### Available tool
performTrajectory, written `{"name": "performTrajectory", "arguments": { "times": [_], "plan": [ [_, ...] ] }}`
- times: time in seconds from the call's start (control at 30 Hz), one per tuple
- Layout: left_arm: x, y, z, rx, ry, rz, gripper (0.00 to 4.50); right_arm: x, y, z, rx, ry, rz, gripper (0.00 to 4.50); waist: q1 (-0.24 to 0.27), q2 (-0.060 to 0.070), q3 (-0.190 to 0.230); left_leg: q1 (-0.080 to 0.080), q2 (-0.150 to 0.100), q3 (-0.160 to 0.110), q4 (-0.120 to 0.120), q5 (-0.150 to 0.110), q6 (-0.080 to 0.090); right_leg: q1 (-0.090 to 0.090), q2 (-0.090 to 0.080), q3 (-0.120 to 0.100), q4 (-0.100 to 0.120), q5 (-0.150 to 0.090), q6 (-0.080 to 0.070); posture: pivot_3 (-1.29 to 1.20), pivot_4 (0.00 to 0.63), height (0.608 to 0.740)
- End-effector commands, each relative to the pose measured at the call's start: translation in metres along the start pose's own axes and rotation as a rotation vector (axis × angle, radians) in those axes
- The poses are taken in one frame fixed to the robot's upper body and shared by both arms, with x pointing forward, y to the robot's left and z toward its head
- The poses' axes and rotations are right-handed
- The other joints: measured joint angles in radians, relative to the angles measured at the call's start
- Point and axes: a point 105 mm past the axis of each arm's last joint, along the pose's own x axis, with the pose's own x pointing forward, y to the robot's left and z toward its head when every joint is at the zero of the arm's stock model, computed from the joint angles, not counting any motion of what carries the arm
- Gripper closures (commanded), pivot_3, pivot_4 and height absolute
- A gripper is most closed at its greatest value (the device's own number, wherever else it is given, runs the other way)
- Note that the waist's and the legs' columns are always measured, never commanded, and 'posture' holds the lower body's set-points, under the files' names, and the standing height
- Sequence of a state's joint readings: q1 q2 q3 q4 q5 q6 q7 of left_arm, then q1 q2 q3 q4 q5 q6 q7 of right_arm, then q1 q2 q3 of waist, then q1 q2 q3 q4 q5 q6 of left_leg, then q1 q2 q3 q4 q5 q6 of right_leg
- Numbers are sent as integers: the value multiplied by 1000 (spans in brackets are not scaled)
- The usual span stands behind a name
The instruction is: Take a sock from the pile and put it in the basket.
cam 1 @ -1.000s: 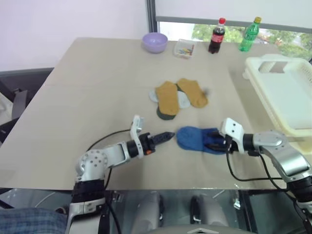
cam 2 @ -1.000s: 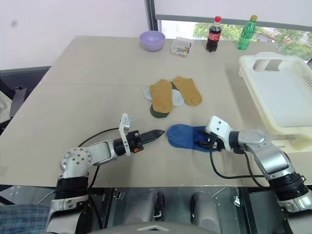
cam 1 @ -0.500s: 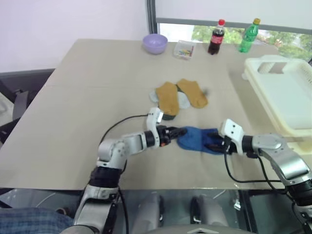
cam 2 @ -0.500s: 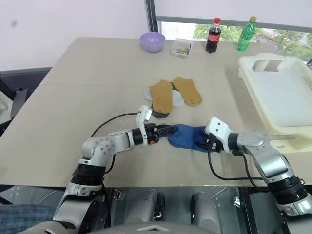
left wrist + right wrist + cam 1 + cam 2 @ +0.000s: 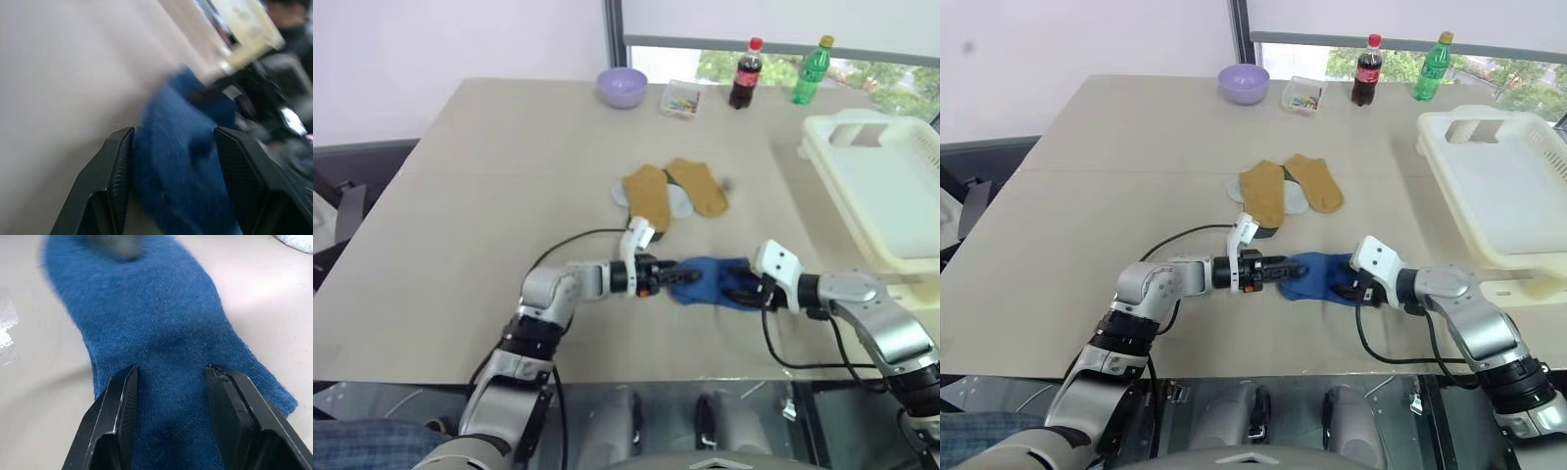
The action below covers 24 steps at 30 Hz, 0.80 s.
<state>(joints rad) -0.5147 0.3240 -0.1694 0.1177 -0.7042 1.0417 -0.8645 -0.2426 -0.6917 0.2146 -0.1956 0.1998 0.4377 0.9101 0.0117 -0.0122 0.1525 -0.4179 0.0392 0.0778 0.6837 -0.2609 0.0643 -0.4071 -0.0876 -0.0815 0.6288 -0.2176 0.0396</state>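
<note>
A royal blue sock lies flat on the table, apart from the pile of mustard, pale grey and dark socks behind it. My left gripper lies level at the sock's left end. In the left wrist view its fingers stand open with the blue cloth between them. My right gripper rests at the sock's right end, open, with its fingers straddling the cloth. The cream-white basket stands at the right edge of the table.
At the far edge stand a purple bowl, a small clear box, a cola bottle and a green bottle. The table's front edge runs just below both arms.
My left arm moved a short way right, and its gripper now reaches the sock's left end, which has bunched slightly. The right gripper stayed in place.
</note>
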Motion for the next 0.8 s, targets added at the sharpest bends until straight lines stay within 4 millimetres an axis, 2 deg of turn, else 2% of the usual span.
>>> {"name": "performTrajectory", "arguments": {
  "times": [0.03, 0.47, 0.8],
  "plan": [
    [0, -23, 0, -6, 22, -123, 1744, 5, 8, -19, 53, 70, 24, 2237, 0, 0, 0, 0, 0, 0, 0, 0, 0, 0, 0, 0, 0, 0, 0, 0, 150, 733],
    [-5, -7, 28, -159, -247, -68, 1744, 5, 9, -19, 48, 78, 29, 2237, 1, 0, 0, 0, 0, 0, 0, 0, 0, -1, 0, 0, 0, 0, 0, 0, 150, 733],
    [9, -31, 29, -210, -262, -198, 1744, 4, 7, -17, 40, 84, 28, 2237, 1, 0, 0, 0, 0, 0, 0, 0, 0, 0, 1, 0, 0, 0, 0, 0, 150, 733]
  ]
}}
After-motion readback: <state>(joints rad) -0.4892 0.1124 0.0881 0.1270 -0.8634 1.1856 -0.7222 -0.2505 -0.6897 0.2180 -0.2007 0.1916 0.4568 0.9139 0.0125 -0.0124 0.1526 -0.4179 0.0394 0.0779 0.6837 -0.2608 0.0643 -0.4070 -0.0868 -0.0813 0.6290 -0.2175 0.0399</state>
